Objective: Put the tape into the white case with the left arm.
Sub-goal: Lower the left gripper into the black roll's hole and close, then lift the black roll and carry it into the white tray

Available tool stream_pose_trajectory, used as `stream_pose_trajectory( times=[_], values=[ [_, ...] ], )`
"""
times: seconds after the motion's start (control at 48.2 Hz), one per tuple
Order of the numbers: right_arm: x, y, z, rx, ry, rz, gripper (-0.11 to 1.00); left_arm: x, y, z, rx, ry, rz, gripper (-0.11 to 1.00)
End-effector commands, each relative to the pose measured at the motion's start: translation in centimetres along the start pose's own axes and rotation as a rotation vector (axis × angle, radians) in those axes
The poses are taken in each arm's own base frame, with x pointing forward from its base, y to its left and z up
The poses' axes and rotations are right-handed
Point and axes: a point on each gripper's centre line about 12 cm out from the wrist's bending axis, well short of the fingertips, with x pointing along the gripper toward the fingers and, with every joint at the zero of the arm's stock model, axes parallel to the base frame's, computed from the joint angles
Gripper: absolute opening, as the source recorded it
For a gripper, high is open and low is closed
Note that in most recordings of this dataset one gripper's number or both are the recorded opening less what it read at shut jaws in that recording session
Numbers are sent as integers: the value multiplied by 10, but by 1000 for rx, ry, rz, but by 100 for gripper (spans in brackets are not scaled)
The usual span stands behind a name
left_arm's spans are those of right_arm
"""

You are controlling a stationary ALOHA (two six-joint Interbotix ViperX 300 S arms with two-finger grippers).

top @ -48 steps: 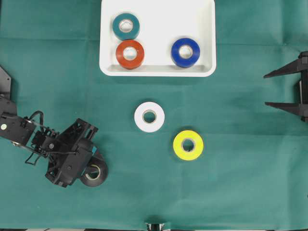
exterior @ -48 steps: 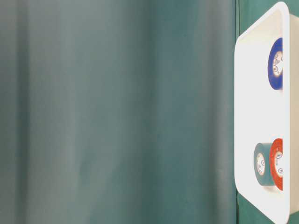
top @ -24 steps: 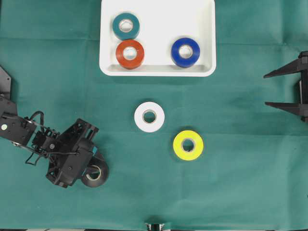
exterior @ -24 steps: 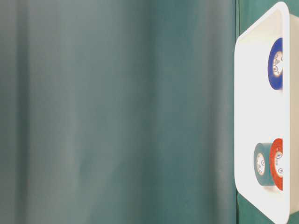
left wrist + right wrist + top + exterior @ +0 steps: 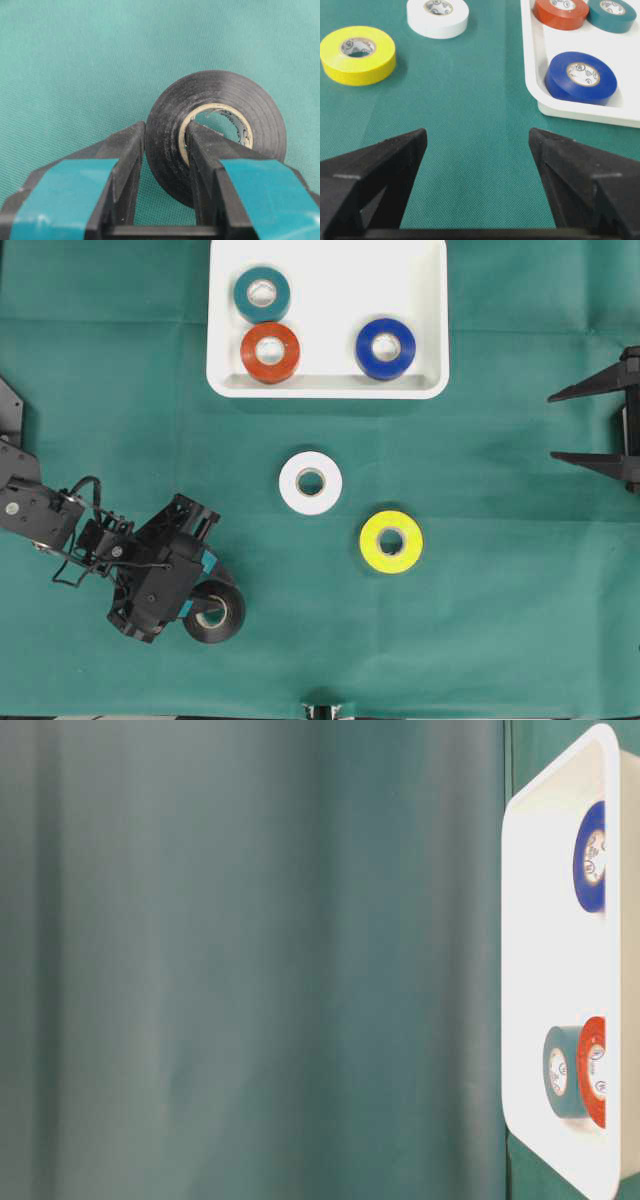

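My left gripper (image 5: 166, 136) is shut on a black tape roll (image 5: 217, 125), one finger outside the roll and one inside its core. In the overhead view the black tape (image 5: 214, 612) hangs at the tip of the left arm (image 5: 155, 575), low on the left of the cloth. The white case (image 5: 430, 350) lies at the top middle and holds a teal roll (image 5: 262, 294), a red roll (image 5: 270, 352) and a blue roll (image 5: 385, 348). A white roll (image 5: 310, 483) and a yellow roll (image 5: 391, 541) lie on the cloth. My right gripper (image 5: 555, 426) stands open at the right edge.
Green cloth (image 5: 500, 620) covers the table. The table-level view shows mostly a green backdrop, with the white case (image 5: 520, 970) at its right edge. In the right wrist view the case's rim (image 5: 532, 75) lies ahead to the right, the yellow roll (image 5: 357, 55) ahead left.
My left gripper has shifted a little to the right and toward the table's near edge with the black tape in it. The right arm has not moved.
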Motion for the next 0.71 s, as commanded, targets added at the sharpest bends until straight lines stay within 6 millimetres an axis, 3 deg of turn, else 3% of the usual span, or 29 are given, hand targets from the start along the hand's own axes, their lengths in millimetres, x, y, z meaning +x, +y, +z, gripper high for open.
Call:
stream_pose_trajectory(
  times=[0.0, 0.187, 0.54, 0.685],
  values=[
    [1, 0, 5, 0, -15, 0, 86, -7, 0, 17, 1, -57, 1, 23],
    [1, 0, 5, 0, -14, 1, 86, -12, 8, 22, -10, -70, 19, 23],
    [1, 0, 6, 0, -17, 0, 86, -30, 57, 40, -86, -131, 133, 23],
    [1, 0, 5, 0, -14, 1, 86, -35, 77, 38, -109, -128, 181, 23]
  ],
)
